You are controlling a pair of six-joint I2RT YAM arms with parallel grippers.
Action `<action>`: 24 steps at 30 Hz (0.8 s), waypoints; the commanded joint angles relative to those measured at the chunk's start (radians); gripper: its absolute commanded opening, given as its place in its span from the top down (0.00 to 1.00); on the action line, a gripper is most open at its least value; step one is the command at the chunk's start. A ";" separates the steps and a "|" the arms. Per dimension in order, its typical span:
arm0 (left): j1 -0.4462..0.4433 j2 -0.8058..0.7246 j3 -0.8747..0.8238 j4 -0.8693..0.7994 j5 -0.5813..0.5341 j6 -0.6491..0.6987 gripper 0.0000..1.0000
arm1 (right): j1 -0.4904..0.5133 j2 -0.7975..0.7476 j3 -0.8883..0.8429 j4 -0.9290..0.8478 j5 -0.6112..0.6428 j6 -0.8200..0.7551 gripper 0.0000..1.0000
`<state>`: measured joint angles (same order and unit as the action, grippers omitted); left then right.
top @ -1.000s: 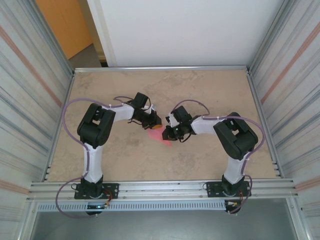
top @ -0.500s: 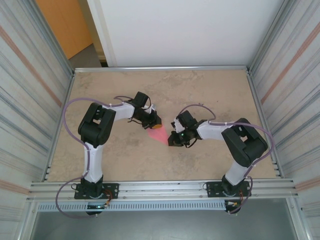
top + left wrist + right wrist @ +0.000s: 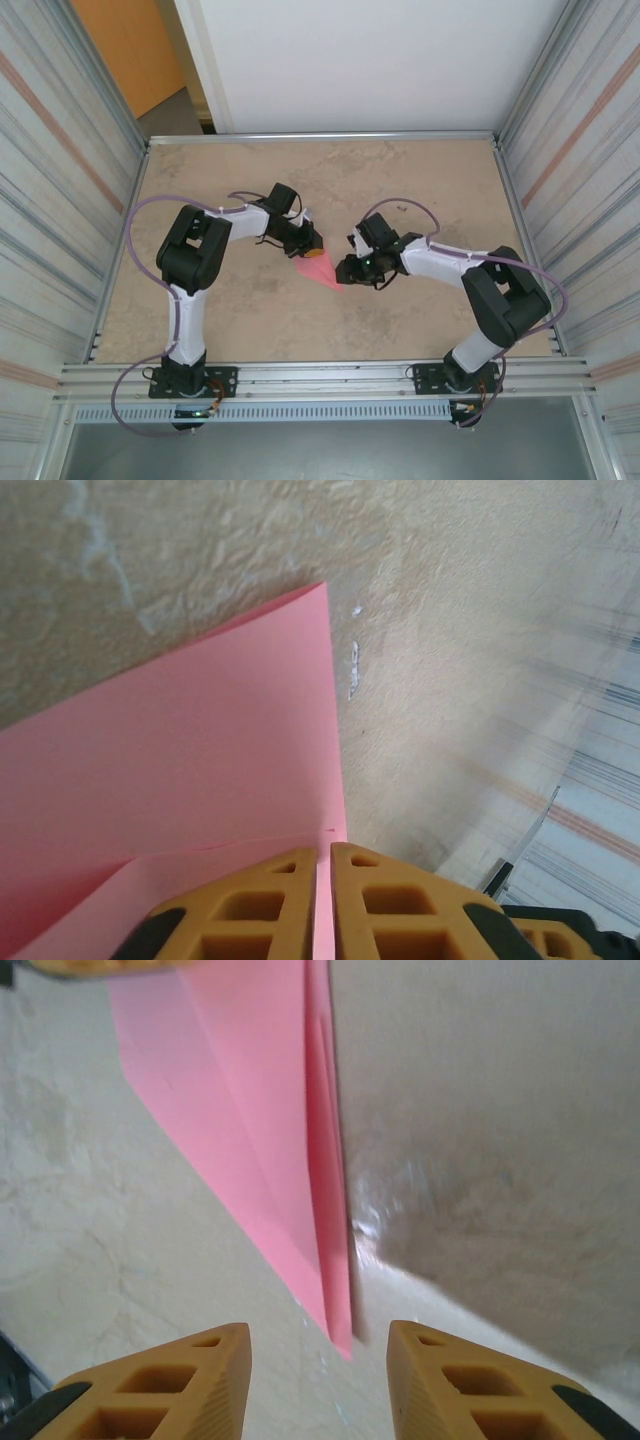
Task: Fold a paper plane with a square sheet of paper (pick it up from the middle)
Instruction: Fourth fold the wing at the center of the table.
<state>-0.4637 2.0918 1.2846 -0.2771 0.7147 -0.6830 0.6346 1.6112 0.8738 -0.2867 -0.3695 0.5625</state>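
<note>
The square sheet of paper [image 3: 319,268] is pink and folded into a narrow pointed paper plane shape with a centre crease, lying mid-table. My left gripper [image 3: 311,243] is shut on its wide back end. In the left wrist view the orange fingers [image 3: 270,900] pinch a thin pink edge of the paper [image 3: 200,750], with the left gripper [image 3: 322,852] closed tight. My right gripper [image 3: 344,271] is at the pointed tip. It stands open [image 3: 318,1334], and the tip of the paper [image 3: 262,1110] lies just ahead of the gap, touching neither finger.
The beige mottled tabletop [image 3: 420,180] is ringed by a metal rail [image 3: 320,136] at the back and corrugated side walls. Both arms reach inward and meet near the table's centre, with cables looping over them.
My right gripper has opened and let go of the paper's tip, and its arm has swung its elbow out to the right. The left gripper stays shut on the paper.
</note>
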 commanded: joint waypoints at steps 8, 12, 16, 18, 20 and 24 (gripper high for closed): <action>0.015 0.081 -0.017 -0.093 -0.106 0.003 0.84 | 0.054 0.153 0.150 -0.090 0.106 -0.063 0.59; 0.014 0.086 -0.009 -0.103 -0.107 0.004 0.83 | 0.054 0.177 0.149 -0.094 0.096 -0.072 0.62; 0.015 0.094 -0.001 -0.118 -0.112 0.002 0.83 | 0.059 0.191 0.143 -0.098 0.064 -0.091 0.63; 0.014 0.100 0.007 -0.135 -0.123 -0.002 0.83 | 0.067 0.195 0.141 -0.108 0.059 -0.105 0.63; 0.014 0.110 0.016 -0.149 -0.126 -0.007 0.83 | 0.075 0.197 0.142 -0.118 0.059 -0.120 0.63; 0.016 0.123 0.019 -0.161 -0.129 -0.018 0.83 | 0.080 0.207 0.136 -0.133 0.071 -0.140 0.64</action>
<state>-0.4637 2.1155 1.3361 -0.3473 0.7185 -0.6861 0.6910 1.7782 1.0065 -0.3511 -0.2852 0.4614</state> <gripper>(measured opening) 0.167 0.363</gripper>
